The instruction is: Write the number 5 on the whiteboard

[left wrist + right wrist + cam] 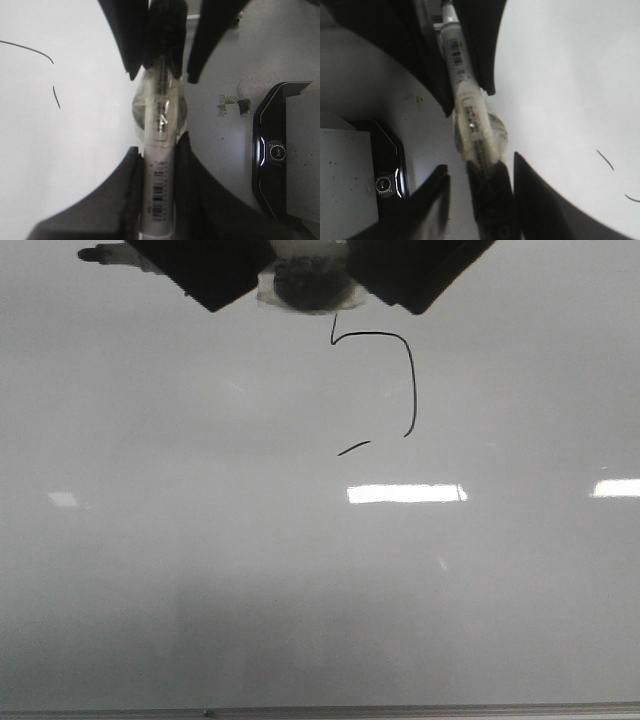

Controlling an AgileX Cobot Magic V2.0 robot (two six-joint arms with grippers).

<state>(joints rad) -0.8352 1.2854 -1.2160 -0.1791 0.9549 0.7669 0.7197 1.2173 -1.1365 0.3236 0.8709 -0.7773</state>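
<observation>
Item 1 — whiteboard (pixel 200 570): glossy, pale grey, glare patches, thin frame along its near edge
Item 2 — number 5 (pixel 405 380): thin black line on the board's upper middle, belly drawn, short tail dash detached below
Item 3 — marker (pixel 159 150): clear barrel, barcode label
My left end effector (pixel 157 145) clamps the marker; my right end effector (pixel 480 170) closes on that same marker from the opposite end
</observation>
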